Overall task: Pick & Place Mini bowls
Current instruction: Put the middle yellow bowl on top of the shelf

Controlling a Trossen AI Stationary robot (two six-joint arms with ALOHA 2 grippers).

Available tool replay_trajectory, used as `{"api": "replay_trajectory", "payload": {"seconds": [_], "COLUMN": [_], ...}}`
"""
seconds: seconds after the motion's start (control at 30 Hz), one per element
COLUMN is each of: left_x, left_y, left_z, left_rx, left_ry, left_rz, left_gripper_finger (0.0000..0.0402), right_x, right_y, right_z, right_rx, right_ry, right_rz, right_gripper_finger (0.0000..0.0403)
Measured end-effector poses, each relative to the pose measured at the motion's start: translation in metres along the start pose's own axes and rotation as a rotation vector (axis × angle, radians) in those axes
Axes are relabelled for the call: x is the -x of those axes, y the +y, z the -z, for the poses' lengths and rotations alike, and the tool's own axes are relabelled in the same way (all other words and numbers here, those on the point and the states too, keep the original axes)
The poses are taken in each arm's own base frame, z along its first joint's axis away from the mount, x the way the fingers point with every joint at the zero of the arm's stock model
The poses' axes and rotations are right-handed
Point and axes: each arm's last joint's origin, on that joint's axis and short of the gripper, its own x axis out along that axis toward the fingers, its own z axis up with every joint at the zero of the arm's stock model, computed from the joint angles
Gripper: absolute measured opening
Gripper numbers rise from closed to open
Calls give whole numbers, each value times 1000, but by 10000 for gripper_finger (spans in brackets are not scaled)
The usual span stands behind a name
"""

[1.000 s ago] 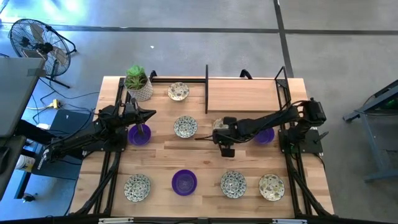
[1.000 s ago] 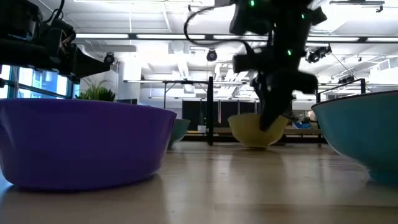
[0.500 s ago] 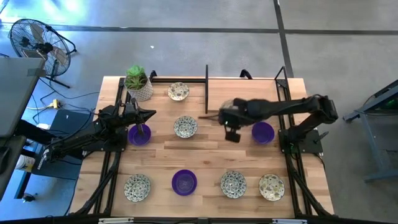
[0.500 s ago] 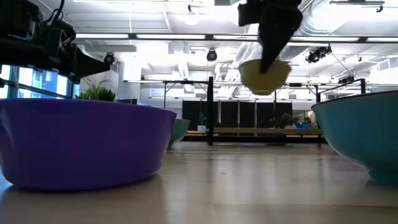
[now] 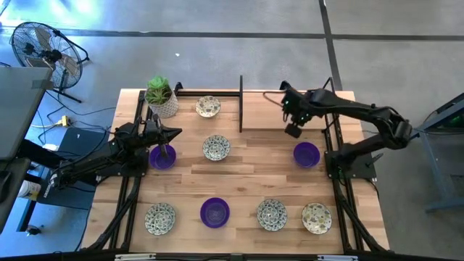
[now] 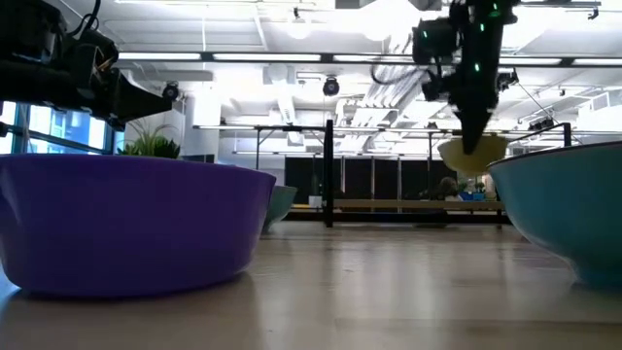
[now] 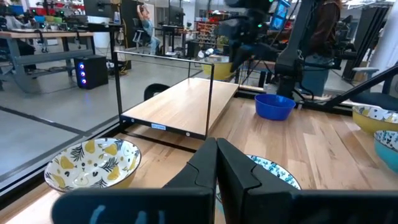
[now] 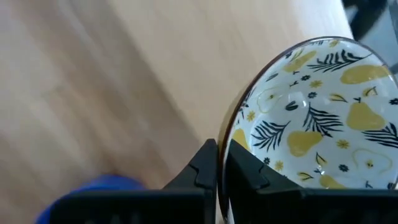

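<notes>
My right gripper [image 5: 291, 110] is shut on a cream mini bowl with yellow and dark leaf print [image 8: 311, 118], up in the air over the raised wooden platform [image 5: 268, 112] at the table's far right. In the low view that bowl [image 6: 471, 154] hangs under the gripper. My left gripper [image 5: 168, 135] waits shut at the table's left, just above a purple mini bowl [image 5: 161, 158]. Other patterned bowls [image 5: 208, 106], [image 5: 216, 148], [image 5: 272, 214] and purple ones [image 5: 214, 212], [image 5: 307, 154] rest on their bases on the table. My right gripper pinches the patterned bowl's rim [image 8: 225, 140], one finger [image 8: 202, 168] outside the wall and the other [image 8: 249, 171] inside the hollow. The bowl is lifted clear and tilted, hanging below the fingers.
A white pot with a green plant [image 5: 161, 96] stands at the far left corner. A thin black frame [image 5: 241, 101] edges the platform. Three more patterned bowls [image 5: 159, 217], [image 5: 316, 217] sit along the near edge. Bare wood lies between the bowl rows.
My right gripper has lifted the patterned bowl off the table's middle and carried it up and toward the far right, from beside the central patterned bowl to over the raised platform. The bowl has gone from resting on the table to hanging clear in the air.
</notes>
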Motion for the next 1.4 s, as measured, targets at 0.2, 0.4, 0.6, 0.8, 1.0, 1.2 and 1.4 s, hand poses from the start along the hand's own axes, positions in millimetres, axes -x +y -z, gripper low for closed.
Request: {"api": "replay_trajectory", "payload": {"seconds": [0.2, 0.4, 0.6, 0.8, 1.0, 1.2, 1.4], "left_x": [0, 0, 0, 0, 0, 0, 0], "left_y": [0, 0, 0, 0, 0, 0, 0], "left_z": [0, 0, 0, 0, 0, 0, 0], "left_rx": [0, 0, 0, 0, 0, 0, 0], "left_ry": [0, 0, 0, 0, 0, -1, 0], "left_rz": [0, 0, 0, 0, 0, -1, -1], "left_gripper_finger": [1, 1, 1, 1, 1, 1, 1], "right_x": [-21, -32, -35, -37, -54, -58, -58], "right_y": [-29, -49, -68, -80, -80, -79, -79], "right_z": [10, 17, 19, 22, 28, 30, 29], "right_rx": [-59, -101, -131, -134, -131, -124, -121], "right_ry": [34, 43, 20, 15, 24, 30, 18], "right_rz": [-2, 37, 50, 60, 45, 57, 65], "right_gripper_finger": [18, 12, 13, 11, 13, 15, 17]}}
